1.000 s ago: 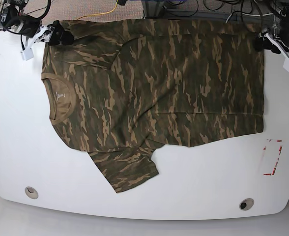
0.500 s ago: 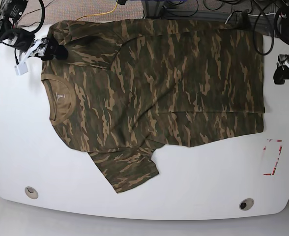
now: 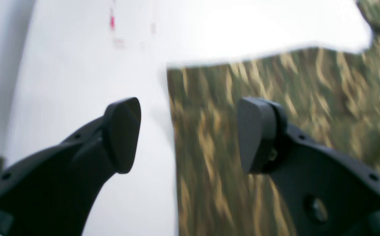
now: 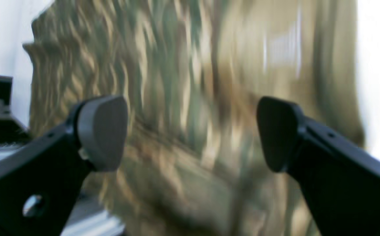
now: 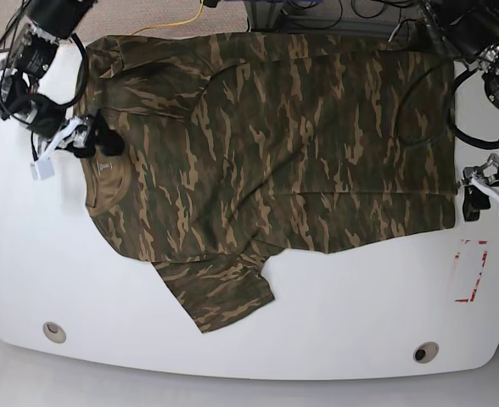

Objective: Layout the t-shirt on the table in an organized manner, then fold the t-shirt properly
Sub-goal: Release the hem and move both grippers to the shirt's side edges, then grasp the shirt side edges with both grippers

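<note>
left gripper (image 3: 188, 134) jaws wide apart over t-shirt (image 5: 266, 153) hem edge, right gripper (image 4: 191, 132) jaws wide apart above collar, both empty

Black gripper (image 3: 190, 134) fingers, rounded pads

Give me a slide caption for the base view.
Camouflage t-shirt spread on the white table, open left gripper and right gripper at its ends.

Bare table (image 5: 351, 297) (near edge) lies open below the t-shirt (image 5: 275, 144).
</note>
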